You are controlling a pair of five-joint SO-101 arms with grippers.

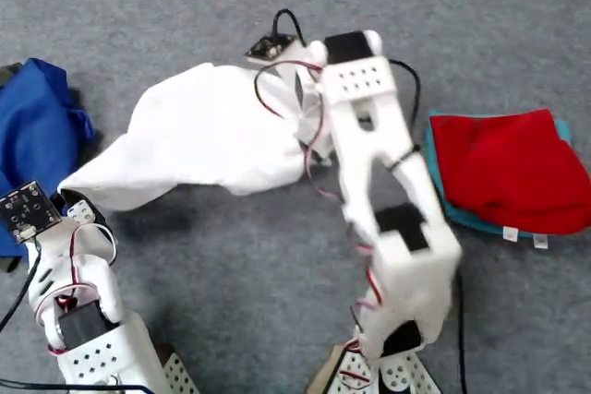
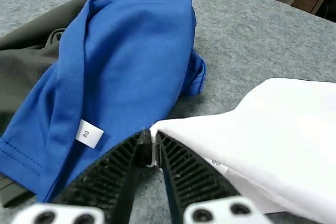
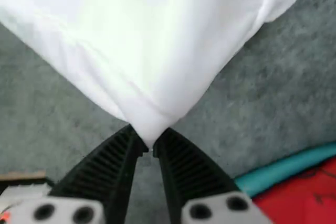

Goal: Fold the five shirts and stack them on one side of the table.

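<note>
Two corners of the white shirt [image 1: 208,136] are pinched, one in the left gripper [image 2: 152,149], one in the right gripper [image 3: 149,144]; the shirt is held mid-table between a blue shirt [image 1: 37,122] and a red shirt [image 1: 508,173] laid on a teal shirt [image 1: 454,212].

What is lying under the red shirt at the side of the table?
A teal shirt lies under the red shirt; only its edge sticks out past the red one. The rest is covered, so whether anything more lies below cannot be seen.
</note>
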